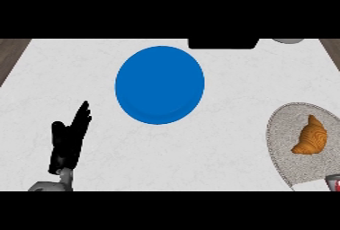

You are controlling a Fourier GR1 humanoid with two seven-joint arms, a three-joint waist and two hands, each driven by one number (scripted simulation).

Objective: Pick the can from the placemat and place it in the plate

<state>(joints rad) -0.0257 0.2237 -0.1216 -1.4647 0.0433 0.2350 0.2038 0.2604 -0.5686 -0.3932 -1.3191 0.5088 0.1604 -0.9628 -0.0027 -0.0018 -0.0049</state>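
White counter (219,148), wide and mostly bare, running from the far edge down to the lower edge of the view. Blue plate (160,84) lying in the far middle, clear counter on every side of it. Left hand (69,143) at lower left, fingers straight and raised, holding nothing, well apart from the plate's near-left rim. Right hand nowhere to be seen.

Grey placemat (285,134) at the right, cut off by the right and lower edges of the view. Croissant (310,135) on the mat, near the right edge. Can (333,183) just showing as a red and silver sliver at the lower right corner, on the mat's near end, mostly cut off. Broad open stretch of counter between plate and mat.

Black block (222,43) at the far edge, just beyond the plate's right rim. Grey round thing (289,40) at the far right edge, mostly out of view. Dark wood strips (12,54) past the counter's left and right far corners.
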